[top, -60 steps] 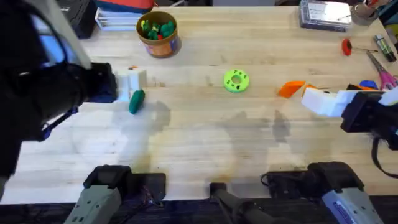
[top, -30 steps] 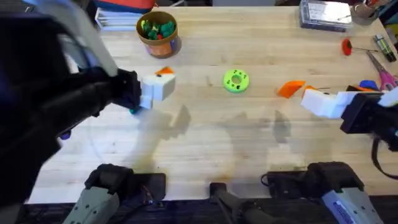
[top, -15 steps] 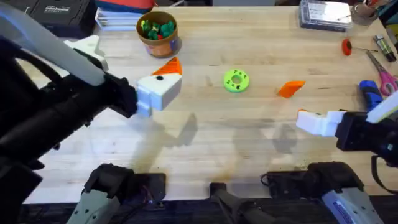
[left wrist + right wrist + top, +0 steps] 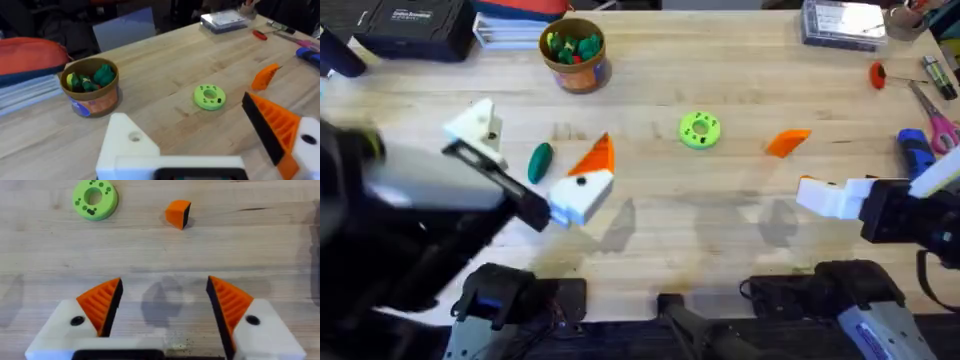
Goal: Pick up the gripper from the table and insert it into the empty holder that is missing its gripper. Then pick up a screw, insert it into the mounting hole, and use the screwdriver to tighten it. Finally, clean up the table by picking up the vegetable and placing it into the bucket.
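Note:
The orange ridged gripper lies on the table right of centre and shows in the wrist views. My left gripper is open and raised. One of its fingers is the holder, a bare white base; the other carries an orange tip. The dark green vegetable rests on the wood beneath the gap. The bucket stands at the back left. My right gripper hovers open and empty, nearer the front than the orange piece. The blue screwdriver lies far right.
A lime-green disc with holes sits mid-table. A red-handled tool, pink scissors and a clear box crowd the back right. Dark cases and books line the back left.
My left arm swung toward the front and its fingers spread wide, uncovering the vegetable on the table. The right gripper drew back toward the front a second ago and has stayed still since.

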Tool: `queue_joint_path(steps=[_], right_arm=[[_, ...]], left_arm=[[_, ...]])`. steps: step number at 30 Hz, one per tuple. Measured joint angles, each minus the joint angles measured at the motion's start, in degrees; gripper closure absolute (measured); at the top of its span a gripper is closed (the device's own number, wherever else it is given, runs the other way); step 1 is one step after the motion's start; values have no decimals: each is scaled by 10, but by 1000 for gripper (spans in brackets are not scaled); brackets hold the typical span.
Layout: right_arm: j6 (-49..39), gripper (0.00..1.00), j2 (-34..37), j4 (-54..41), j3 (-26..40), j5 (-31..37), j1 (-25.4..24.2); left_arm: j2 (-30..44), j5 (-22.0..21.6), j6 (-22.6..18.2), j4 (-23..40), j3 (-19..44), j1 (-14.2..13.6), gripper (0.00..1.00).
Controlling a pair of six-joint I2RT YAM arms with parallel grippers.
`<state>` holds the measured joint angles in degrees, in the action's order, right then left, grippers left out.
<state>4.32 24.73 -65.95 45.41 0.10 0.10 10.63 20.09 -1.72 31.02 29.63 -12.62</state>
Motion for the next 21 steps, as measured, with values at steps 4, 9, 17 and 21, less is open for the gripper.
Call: queue_joint_path(steps=[4, 9, 17, 21], right_arm=[[0, 7, 0, 0, 0, 0, 0], [0, 7, 0, 0, 0, 0, 0], [0, 8, 0, 0, 0, 0, 0], [0, 7, 0, 0, 0, 0, 0]], left_arm=[[-83, 23, 0, -82, -92, 0, 15], [-105, 55, 8, -217, -201, 0, 15], [-105, 78, 34, -315, -293, -1, 15], [-105, 94, 39, -291, -293, -3, 15]])
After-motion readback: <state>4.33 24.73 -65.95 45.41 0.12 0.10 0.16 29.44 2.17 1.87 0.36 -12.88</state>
